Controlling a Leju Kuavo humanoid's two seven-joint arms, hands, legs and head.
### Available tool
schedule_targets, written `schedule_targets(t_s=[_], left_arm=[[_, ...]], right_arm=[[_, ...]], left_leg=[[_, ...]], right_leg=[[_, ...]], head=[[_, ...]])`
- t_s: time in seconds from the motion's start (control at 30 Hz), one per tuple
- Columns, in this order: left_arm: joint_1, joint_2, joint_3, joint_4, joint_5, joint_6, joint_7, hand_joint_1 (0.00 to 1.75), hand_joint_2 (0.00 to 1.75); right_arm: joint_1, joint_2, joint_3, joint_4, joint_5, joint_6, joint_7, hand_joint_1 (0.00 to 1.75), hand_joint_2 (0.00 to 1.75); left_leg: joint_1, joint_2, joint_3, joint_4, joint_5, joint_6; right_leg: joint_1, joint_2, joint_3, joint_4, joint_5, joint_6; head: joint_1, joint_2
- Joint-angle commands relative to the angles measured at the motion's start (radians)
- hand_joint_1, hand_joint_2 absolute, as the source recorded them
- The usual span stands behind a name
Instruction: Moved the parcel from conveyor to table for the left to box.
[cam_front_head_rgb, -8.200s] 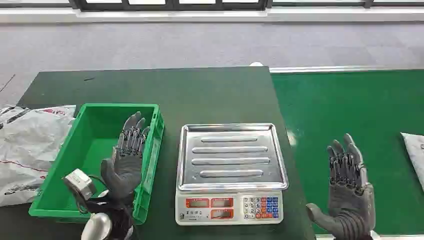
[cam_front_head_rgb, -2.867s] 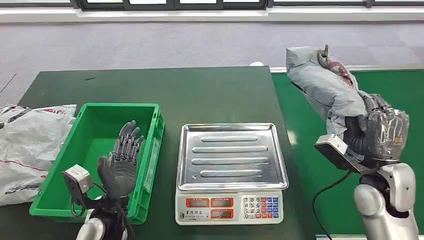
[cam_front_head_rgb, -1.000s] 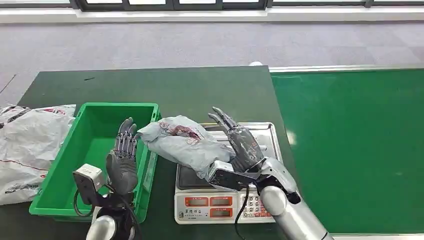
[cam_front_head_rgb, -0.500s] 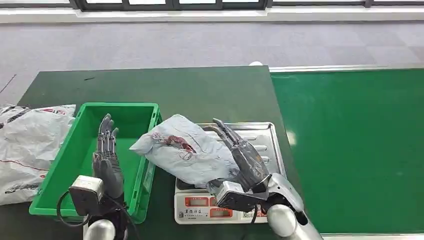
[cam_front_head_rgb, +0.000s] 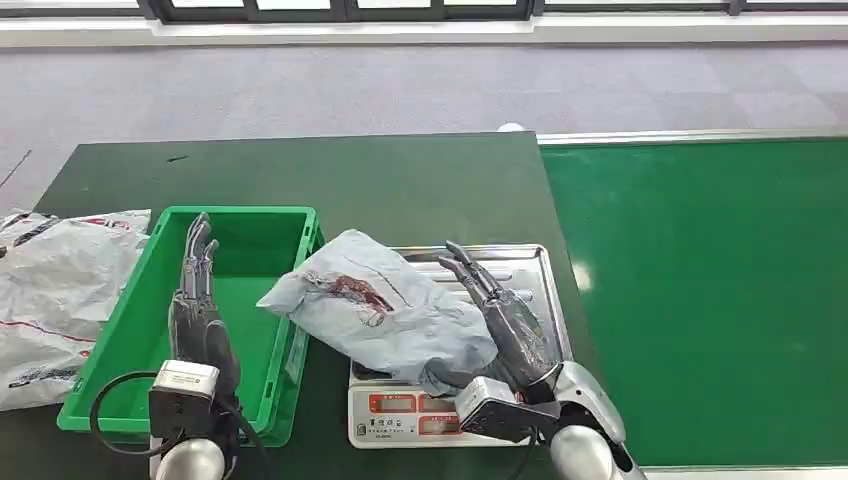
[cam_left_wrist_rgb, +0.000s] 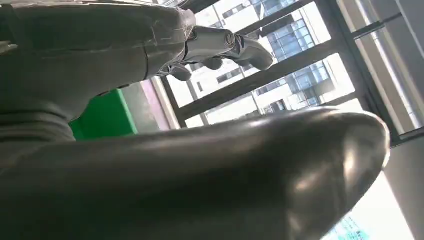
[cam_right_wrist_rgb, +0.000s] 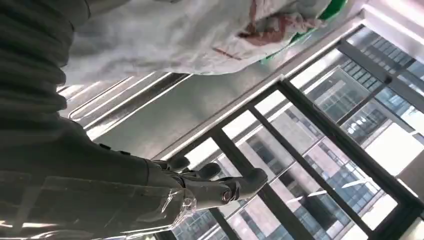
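Lying across the scale's steel tray (cam_front_head_rgb: 535, 262), the grey parcel (cam_front_head_rgb: 375, 310) runs long-axis from the green bin's rim (cam_front_head_rgb: 305, 290) toward the right hand (cam_front_head_rgb: 510, 325), which rests beside it, fingers spread, holding nothing. Above the bin, the left hand (cam_front_head_rgb: 197, 300) stands edge-on, fingers straight, empty.

We see a dark green table (cam_front_head_rgb: 400, 190) carrying a green crate (cam_front_head_rgb: 255, 225) at its left and a weighing scale (cam_front_head_rgb: 545, 270) beside it, while a grey plastic bag (cam_front_head_rgb: 50, 290) lies at the far left edge
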Motion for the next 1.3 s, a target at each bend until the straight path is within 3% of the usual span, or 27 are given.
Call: schedule_targets(t_s=[0.03,0.23,0.4,0.43,0.5,0.53,0.6,0.63,0.7,0.8,1.03,1.3], left_arm=[[-0.053,0.042,-0.017,0.040,-0.150,0.041,0.031,0.00,0.00],[-0.115,0.150,-0.093,0.141,-0.182,0.017,0.070,0.00,0.00],[-0.155,0.209,-0.150,0.200,-0.276,-0.098,0.116,0.00,0.00],[-0.167,0.221,-0.165,0.204,-0.302,-0.124,0.123,0.00,1.75],[-0.186,0.236,-0.185,0.206,-0.342,-0.159,0.133,0.00,1.75],[-0.189,0.239,-0.189,0.207,-0.355,-0.166,0.137,0.00,0.00],[-0.196,0.251,-0.196,0.202,-0.380,-0.201,0.154,0.00,0.00],[-0.196,0.256,-0.194,0.198,-0.384,-0.206,0.155,0.00,1.75],[-0.193,0.265,-0.194,0.192,-0.391,-0.223,0.155,0.00,1.75],[-0.250,0.317,-0.295,0.245,-0.516,-0.317,0.132,0.00,1.75],[-0.418,0.402,-0.519,0.436,-0.567,-0.578,0.050,0.00,1.75],[-0.502,0.459,-0.624,0.519,-0.537,-0.700,0.023,0.00,1.75]], right_arm=[[-0.005,-0.024,-0.049,0.005,-0.052,0.026,-0.017,0.00,1.75],[-0.023,-0.039,-0.071,0.017,-0.085,0.071,-0.002,0.00,1.75],[0.026,-0.067,-0.097,-0.028,-0.124,0.088,-0.037,0.00,1.75],[0.035,-0.074,-0.103,-0.037,-0.130,0.090,-0.043,0.00,1.75],[0.041,-0.078,-0.113,-0.054,-0.146,0.101,-0.056,0.00,1.75],[0.044,-0.078,-0.115,-0.061,-0.148,0.104,-0.058,0.00,1.75],[0.072,-0.088,-0.121,-0.099,-0.139,0.107,-0.064,0.00,1.75],[0.093,-0.093,-0.131,-0.127,-0.131,0.087,-0.077,0.00,1.75],[0.134,-0.082,-0.180,-0.189,-0.210,0.053,-0.129,0.00,1.75],[0.117,-0.077,-0.230,-0.215,-0.315,0.091,-0.153,0.00,1.75],[0.102,-0.081,-0.250,-0.157,-0.354,0.129,-0.184,0.00,1.75],[0.121,-0.097,-0.250,-0.140,-0.378,0.121,-0.200,0.00,1.75]], left_leg=[[0.000,-0.001,0.001,-0.002,0.001,0.000],[-0.001,-0.002,0.001,-0.002,0.002,0.000],[0.000,-0.005,0.002,-0.002,0.003,0.000],[0.000,-0.005,0.002,-0.003,0.003,0.000],[0.000,-0.004,0.002,-0.002,0.003,0.000],[-0.001,-0.003,0.002,-0.001,0.002,0.000],[-0.001,-0.003,0.001,-0.001,0.002,0.000],[-0.001,-0.004,0.002,-0.002,0.002,0.000],[0.000,-0.003,0.001,-0.001,0.001,0.000],[-0.001,-0.004,0.001,-0.001,0.002,0.000],[-0.002,-0.004,0.001,-0.002,0.003,0.000],[-0.001,0.000,0.003,-0.001,0.003,-0.001]], right_leg=[[0.000,-0.002,0.001,-0.002,0.001,0.001],[-0.001,-0.003,0.002,-0.002,0.001,0.000],[0.000,-0.005,0.003,-0.003,0.001,0.000],[0.000,-0.006,0.004,-0.004,0.001,0.000],[0.000,-0.005,0.003,-0.003,0.001,0.000],[0.000,-0.003,0.002,-0.001,0.001,0.000],[0.000,-0.004,0.002,-0.001,0.001,0.000],[0.000,-0.005,0.003,-0.002,0.001,0.000],[0.000,-0.003,0.001,-0.001,0.000,0.000],[-0.001,-0.004,0.001,-0.001,0.000,0.000],[-0.001,-0.005,0.002,-0.002,0.002,0.000],[0.000,-0.002,0.003,-0.002,0.002,-0.001]], head=[[0.000,0.000],[0.000,0.000],[0.000,0.000],[0.000,0.000],[0.000,0.000],[0.000,0.000],[0.000,0.000],[0.000,0.000],[0.000,0.000],[0.000,0.000],[0.000,0.000],[0.000,0.000]])
